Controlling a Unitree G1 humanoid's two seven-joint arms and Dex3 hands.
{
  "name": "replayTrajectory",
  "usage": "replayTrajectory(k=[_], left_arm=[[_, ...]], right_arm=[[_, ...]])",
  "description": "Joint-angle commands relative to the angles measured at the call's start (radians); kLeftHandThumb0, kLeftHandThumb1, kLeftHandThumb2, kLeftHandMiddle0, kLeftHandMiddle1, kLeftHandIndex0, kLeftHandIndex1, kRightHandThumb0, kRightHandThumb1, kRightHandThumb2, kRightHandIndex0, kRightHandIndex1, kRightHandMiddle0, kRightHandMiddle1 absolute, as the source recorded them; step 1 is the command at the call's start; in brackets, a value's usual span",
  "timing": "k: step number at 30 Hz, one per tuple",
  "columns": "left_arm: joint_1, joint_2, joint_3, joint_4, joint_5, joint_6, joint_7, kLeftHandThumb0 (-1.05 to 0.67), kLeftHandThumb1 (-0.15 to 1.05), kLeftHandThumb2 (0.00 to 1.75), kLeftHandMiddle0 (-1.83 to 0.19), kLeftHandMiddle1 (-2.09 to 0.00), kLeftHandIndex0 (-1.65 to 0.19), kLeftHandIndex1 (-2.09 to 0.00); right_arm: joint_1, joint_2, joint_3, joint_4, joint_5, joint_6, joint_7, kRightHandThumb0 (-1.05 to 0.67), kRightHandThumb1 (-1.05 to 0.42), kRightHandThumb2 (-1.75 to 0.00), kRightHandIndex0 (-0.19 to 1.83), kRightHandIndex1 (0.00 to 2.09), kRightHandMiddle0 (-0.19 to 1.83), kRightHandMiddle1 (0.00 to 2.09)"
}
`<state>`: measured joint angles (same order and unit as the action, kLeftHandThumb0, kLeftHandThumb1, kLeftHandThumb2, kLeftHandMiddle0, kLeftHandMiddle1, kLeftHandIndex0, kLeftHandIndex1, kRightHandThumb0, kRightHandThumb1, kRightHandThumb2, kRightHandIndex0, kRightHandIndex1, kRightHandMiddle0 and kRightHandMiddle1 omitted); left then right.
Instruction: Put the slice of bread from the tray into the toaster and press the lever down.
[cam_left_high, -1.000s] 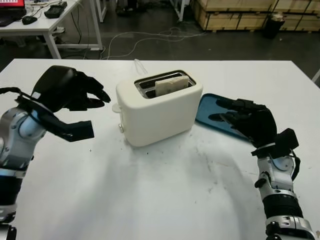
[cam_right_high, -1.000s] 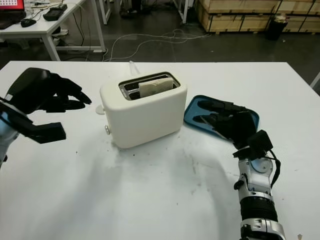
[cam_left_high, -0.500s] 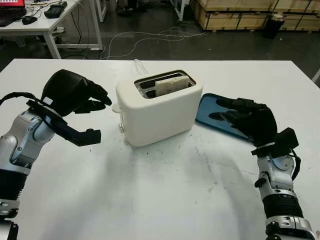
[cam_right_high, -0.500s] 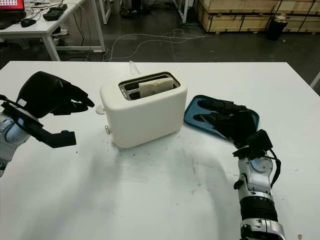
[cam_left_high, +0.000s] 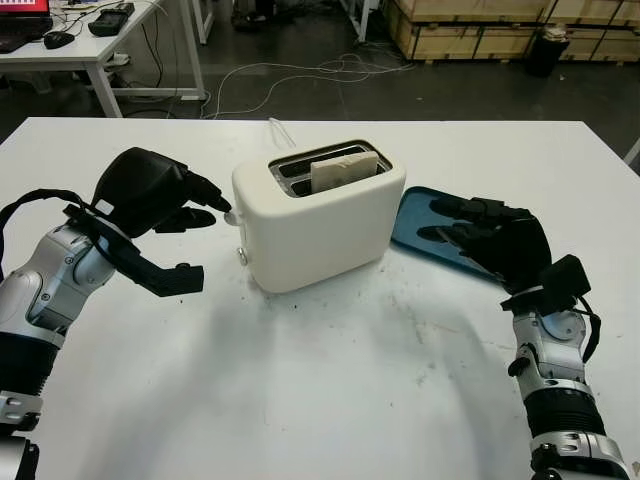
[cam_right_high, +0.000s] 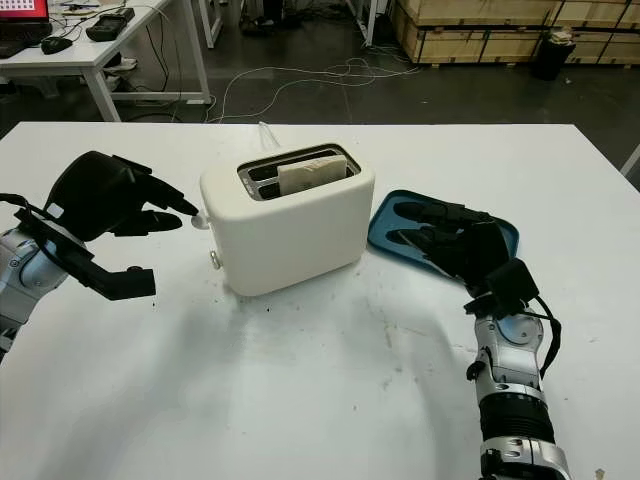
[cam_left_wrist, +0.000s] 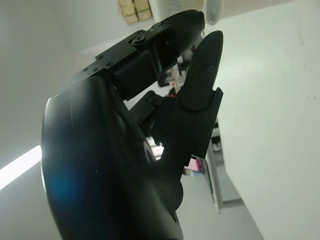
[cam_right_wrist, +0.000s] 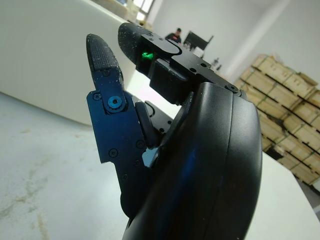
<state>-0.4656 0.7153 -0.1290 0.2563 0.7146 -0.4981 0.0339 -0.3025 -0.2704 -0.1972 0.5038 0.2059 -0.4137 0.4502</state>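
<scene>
Left eye view gives us a white table (cam_left_high: 330, 400), scuffed with dark marks near its middle, in a workshop with a dark floor, loose cables (cam_left_high: 300, 75), a desk (cam_left_high: 90, 45) beyond the far left corner and crates (cam_left_high: 480, 30) along the back.

We see the toaster (cam_left_high: 318, 222), cream and boxy, near the table's middle, turned so its long axis runs from the near left toward the far right, slots facing up. Just beside it, toward the right edge, lies the blue tray (cam_left_high: 430, 225), flat.

Our left hand (cam_left_high: 160, 195) hangs over the table on the toaster's left, holding nothing, fingers curled forward, fingertips (cam_left_high: 218, 200) right at the small lever (cam_left_high: 233, 215) on the toaster's near-left end; we cannot tell if they touch. Our right hand (cam_left_high: 500, 245) hovers over the tray's near part, open, holding nothing.

We see the bread (cam_left_high: 343, 170), pale, standing upright in the slot nearer us, top edge poking out, its long side running along the slot.
</scene>
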Motion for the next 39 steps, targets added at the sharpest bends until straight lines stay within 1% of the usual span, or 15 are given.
replayTrajectory(k=[1, 7, 12, 16, 20, 24, 27, 30, 39], left_arm=[[-0.019, 0.003, -0.004, 0.01, -0.002, -0.005, 0.013, -0.33, 0.8, 0.0, -0.99, -1.55, -1.23, -0.02], [-0.017, 0.004, -0.01, 0.009, -0.003, -0.002, 0.0, -0.33, 0.82, 0.01, -1.01, -1.48, -1.24, -0.01], [-0.017, 0.005, -0.008, 0.013, -0.011, -0.026, 0.006, -0.32, 0.78, 0.0, -1.02, -1.53, -1.27, -0.02], [-0.015, 0.006, -0.005, 0.01, -0.022, -0.02, -0.011, -0.31, 0.78, 0.0, -1.01, -1.54, -1.28, -0.03], [-0.015, 0.005, -0.003, 0.007, -0.03, -0.015, -0.021, -0.3, 0.78, 0.0, -1.02, -1.45, -1.3, -0.03], [-0.02, 0.006, -0.003, 0.016, -0.039, -0.025, -0.022, -0.3, 0.77, 0.0, -1.03, -1.43, -1.32, -0.04], [-0.02, 0.007, -0.005, 0.014, -0.042, -0.018, -0.029, -0.3, 0.77, 0.0, -1.06, -1.34, -1.32, -0.03], [-0.018, 0.005, -0.006, 0.01, -0.043, -0.007, -0.039, -0.32, 0.77, 0.0, -1.06, -1.28, -1.32, -0.03], [-0.025, -0.007, -0.016, 0.025, -0.044, -0.018, -0.027, -0.31, 0.74, 0.0, -1.09, -1.28, -1.33, -0.02]], right_arm=[[-0.003, -0.003, 0.004, -0.004, -0.01, -0.006, -0.012, -0.49, -0.83, 0.0, 1.21, 0.03, 1.1, 0.0], [-0.001, -0.006, 0.011, -0.012, -0.015, -0.001, -0.025, -0.49, -0.83, 0.0, 1.21, 0.02, 1.1, 0.0], [-0.003, -0.006, 0.013, -0.007, -0.01, -0.004, -0.023, -0.48, -0.83, 0.0, 1.21, 0.02, 1.1, 0.0], [-0.002, -0.004, 0.01, -0.009, 0.002, 0.002, -0.016, -0.48, -0.83, 0.0, 1.21, 0.02, 1.11, 0.0], [-0.002, -0.004, 0.01, -0.005, -0.009, -0.011, -0.027, -0.49, -0.84, 0.0, 1.22, 0.02, 1.11, 0.0], [-0.002, -0.003, 0.01, -0.006, -0.007, -0.013, -0.028, -0.49, -0.85, -0.01, 1.22, 0.01, 1.11, 0.0], [-0.003, -0.005, 0.01, -0.003, -0.009, -0.02, -0.029, -0.49, -0.85, -0.01, 1.21, 0.01, 1.11, 0.0], [-0.003, -0.007, 0.01, -0.004, -0.012, -0.02, -0.031, -0.49, -0.85, 0.0, 1.21, 0.01, 1.11, 0.0], [0.0, -0.007, 0.01, -0.008, -0.014, -0.017, -0.037, -0.49, -0.86, 0.0, 1.21, 0.01, 1.11, 0.0]])
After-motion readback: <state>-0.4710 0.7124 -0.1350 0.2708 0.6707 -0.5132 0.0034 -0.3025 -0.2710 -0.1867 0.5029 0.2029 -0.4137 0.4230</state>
